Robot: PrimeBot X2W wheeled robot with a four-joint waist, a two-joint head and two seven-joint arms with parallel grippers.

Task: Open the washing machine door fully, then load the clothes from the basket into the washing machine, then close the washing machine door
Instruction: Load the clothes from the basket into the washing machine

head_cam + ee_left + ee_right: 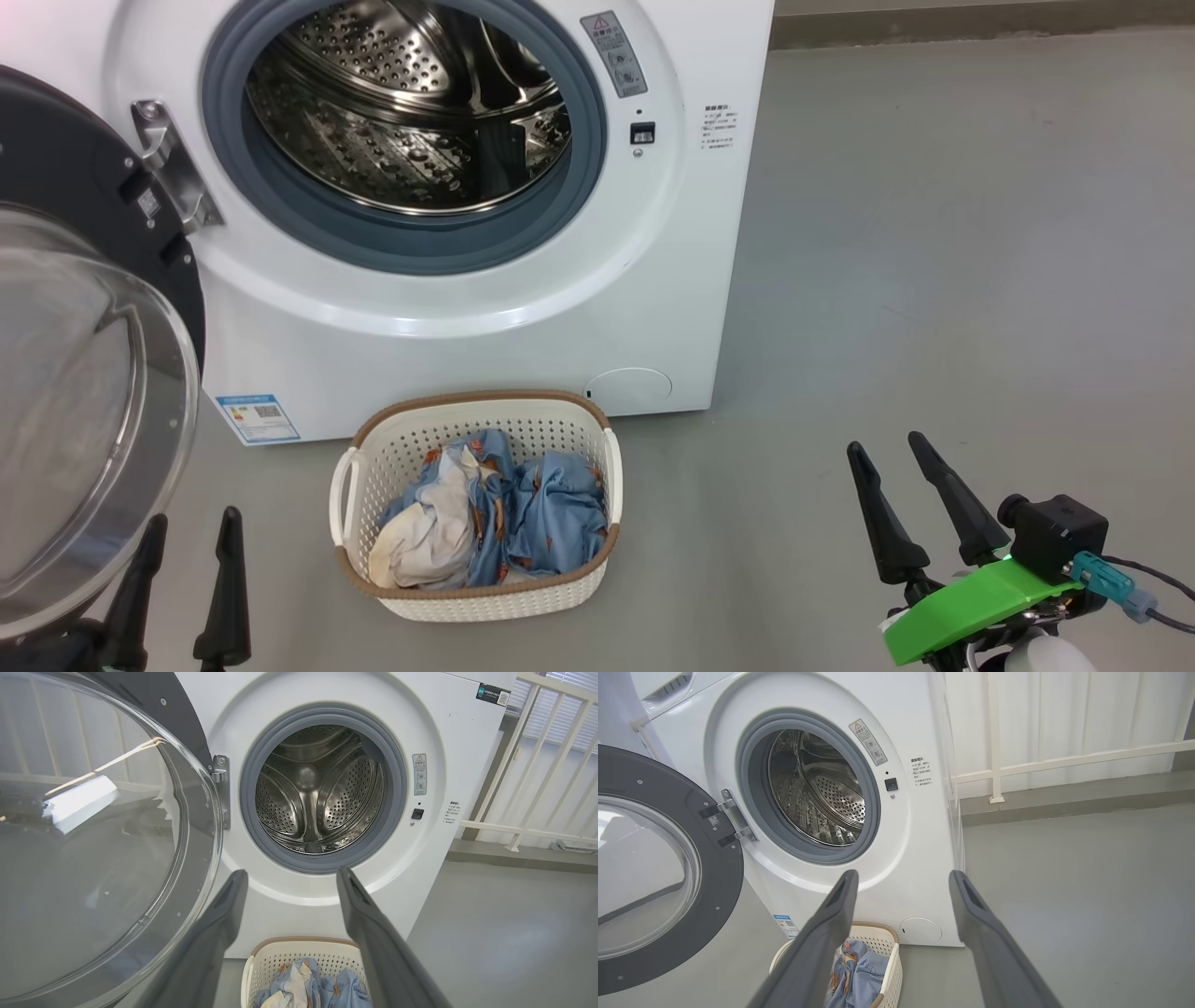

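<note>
- Noted low and left of small cream-white perforated plastic basket (485,397): dark two-fingered left gripper (191,518), fingers spread, empty, near round black-rimmed glass door (93,392).
- Noted well right of basket: right gripper (885,443), likewise spread and empty.
- Found inside basket: bunched light blue printed fabric clothes (532,513), none loaded.
- Found behind basket: big white front-loading washing machine (691,280), steel drum (411,112) bare; door swung wide, left of basket.
- Judged risks: left arm knocking door on lift; loose grab trailing cloth over grey rubber ring (586,159) or dragging basket.

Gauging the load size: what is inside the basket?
Crumpled light blue clothes printed with orange-brown figures, one showing cream lining. The floor of the basket and anything beneath them is covered.
</note>
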